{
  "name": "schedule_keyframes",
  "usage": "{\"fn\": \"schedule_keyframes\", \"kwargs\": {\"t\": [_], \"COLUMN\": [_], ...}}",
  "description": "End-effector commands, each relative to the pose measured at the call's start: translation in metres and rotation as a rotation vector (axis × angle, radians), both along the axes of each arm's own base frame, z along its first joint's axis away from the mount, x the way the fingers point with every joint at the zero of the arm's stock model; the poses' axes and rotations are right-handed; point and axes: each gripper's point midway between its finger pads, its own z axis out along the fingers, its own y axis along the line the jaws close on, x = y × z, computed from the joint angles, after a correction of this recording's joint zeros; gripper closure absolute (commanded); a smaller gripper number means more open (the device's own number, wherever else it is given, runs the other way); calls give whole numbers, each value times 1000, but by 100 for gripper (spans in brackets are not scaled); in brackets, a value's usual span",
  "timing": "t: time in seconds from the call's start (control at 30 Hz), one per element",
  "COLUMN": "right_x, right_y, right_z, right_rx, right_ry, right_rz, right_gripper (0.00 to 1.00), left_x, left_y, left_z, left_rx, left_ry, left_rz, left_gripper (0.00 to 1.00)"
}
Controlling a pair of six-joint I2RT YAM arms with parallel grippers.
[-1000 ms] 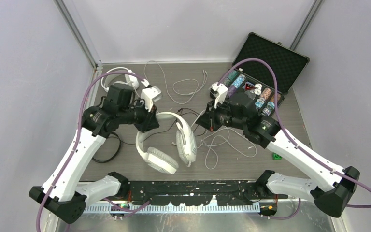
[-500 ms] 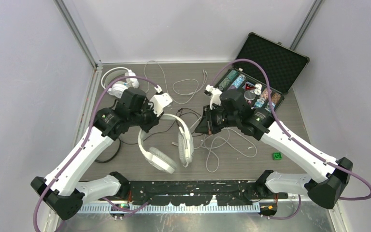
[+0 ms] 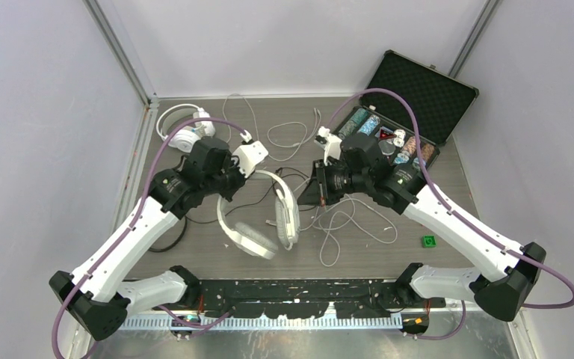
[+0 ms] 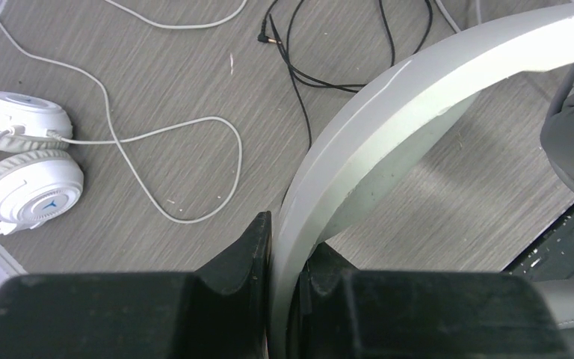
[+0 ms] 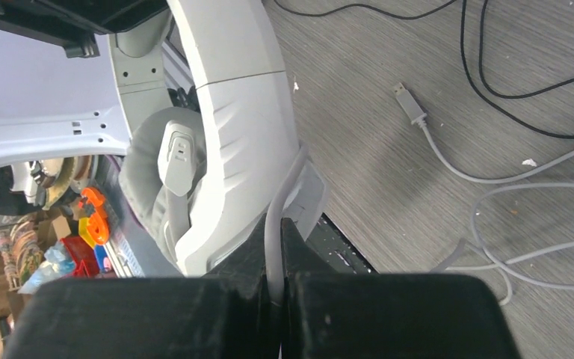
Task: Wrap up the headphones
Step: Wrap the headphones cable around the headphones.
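One pair of white headphones (image 3: 258, 238) hangs tilted over the middle of the table. My left gripper (image 3: 229, 192) is shut on its headband (image 4: 389, 112), which runs up between the black fingers of that gripper (image 4: 284, 247). My right gripper (image 3: 313, 196) is shut on the pair's thin grey-white cable (image 5: 275, 213), right beside one ear cup (image 5: 228, 149), seen close in the right gripper (image 5: 275, 262) view. A second white pair (image 3: 183, 131) lies at the back left with its cable looped on the table (image 4: 194, 149). No black headset shows, only a black cable (image 4: 299, 67).
Loose white cable loops (image 3: 344, 224) with a USB plug (image 5: 409, 103) lie under the right arm. An open black case of coloured chips (image 3: 418, 93) stands at the back right. A small green block (image 3: 428, 241) sits near the right front. A black cable loop (image 3: 168, 239) lies by the left arm.
My left gripper has turned and moved slightly back and down, still holding the headphones. My right gripper has shifted slightly nearer, still pinching the cable.
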Motion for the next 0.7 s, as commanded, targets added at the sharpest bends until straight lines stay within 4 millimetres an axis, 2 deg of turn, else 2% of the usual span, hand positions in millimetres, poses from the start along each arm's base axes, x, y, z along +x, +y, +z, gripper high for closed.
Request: {"fn": "schedule_keyframes", "kwargs": {"t": [0.0,0.4,0.67], "right_x": [5,9,5], "right_y": [10,19,31], "right_z": [43,71,84], "right_rx": [115,308,440], "right_ry": [-44,24,85], "right_rz": [2,-56,-30], "right_gripper": [99,99,90], "left_x": [8,7,12], "left_y": [11,16,20], "left_z": [3,0,7], "left_rx": [31,26,-22], "left_ry": [-53,-58,-53], "left_rz": [47,85,193], "left_gripper": [100,100,100]}}
